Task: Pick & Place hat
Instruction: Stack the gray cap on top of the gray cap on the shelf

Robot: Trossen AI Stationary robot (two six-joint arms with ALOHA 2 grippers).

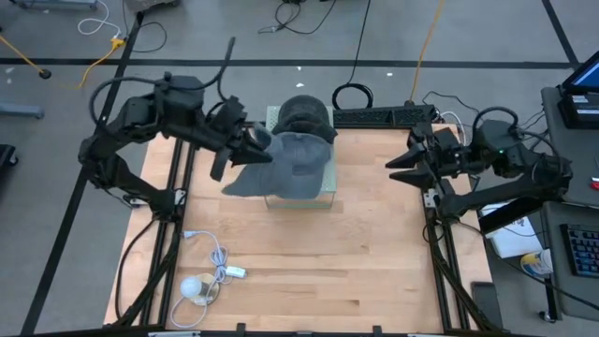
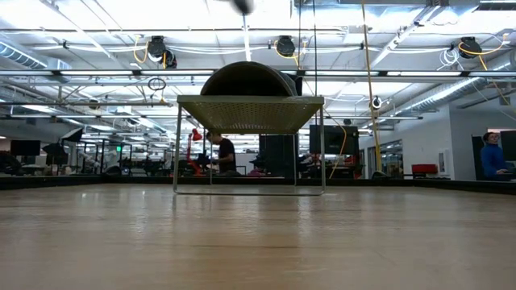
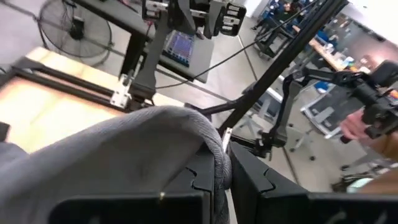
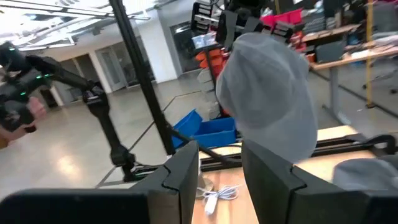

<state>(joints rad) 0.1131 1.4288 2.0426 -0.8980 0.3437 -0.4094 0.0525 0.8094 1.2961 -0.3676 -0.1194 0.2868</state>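
A grey cap (image 1: 285, 164) hangs in my left gripper (image 1: 255, 145) over a mesh-topped wire stand (image 2: 250, 113) at the far middle of the table. In the right wrist view the cap (image 4: 267, 93) dangles well above the table. A darker hat (image 1: 304, 112) rests on the far part of the stand's top and shows as a dome (image 2: 248, 76) in the low view. My right gripper (image 1: 393, 161) waits open near the table's right edge, pointing toward the stand, its fingers (image 4: 186, 168) apart. My left gripper is shut on the cap's cloth edge (image 3: 214, 149), pinched between the two fingers (image 3: 252, 180). It comes from the table's left, slanting down. The cap is lifted clear and hangs slack below and to the right of the fingers, above the stand.
A white cable with a small round white object (image 1: 211, 276) lies near the table's near-left corner. A black strip (image 1: 384, 115) runs along the far edge, with a coiled cable (image 1: 351, 94) behind it. Bare wood spreads across the near half (image 1: 309, 271).
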